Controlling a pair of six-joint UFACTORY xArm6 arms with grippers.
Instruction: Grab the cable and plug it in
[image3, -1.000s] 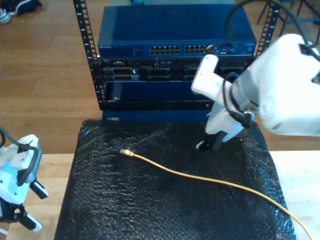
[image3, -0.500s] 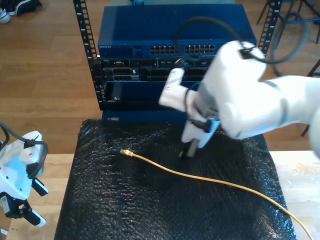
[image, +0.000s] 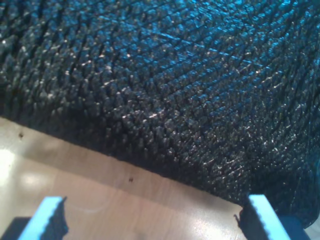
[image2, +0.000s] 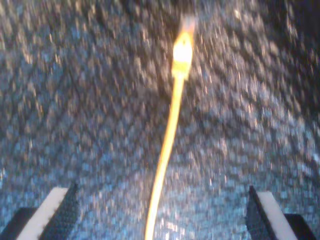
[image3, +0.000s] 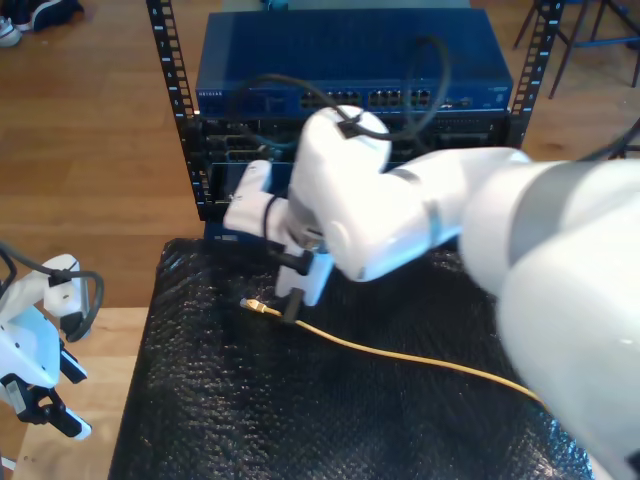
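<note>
Approach step, by the look of it, with the grab not yet made. My second hand (image2: 160, 210) hovers low over the black padded mat (image3: 230, 420), fingers (image2: 59, 207) spread wide apart and nothing between them gripped. Yellow cable (image2: 167, 145) running straight up the gap between those fingers, roughly centred, lying flat on the mat. Clear plug (image2: 182, 55) at its tip, just ahead of the fingertips and on the same line as the hand. Second wrist view blurred, so hard to say whether a fingertip grazes the cable or hangs just clear of it. Probably clear.

From the exterior view, the same picture: fingertips just beside the plug end, the rest of the cable trailing away behind the hand across the mat.

My first hand (image: 150, 215) well apart from all this, fingers open and empty, parked over the bare wooden table (image: 100, 190) just off the mat's edge.

Next move, as a judgement: drop the last bit, keep the cable centred, close just behind the plug so the tip sticks out free. Then lift and carry it to the row of ports (image3: 385, 98) on the blue switch (image3: 340, 50) beyond the hand. Needs a firm, square grip. Thin cable, slick mat, easy to roll out of the pinch.
</note>
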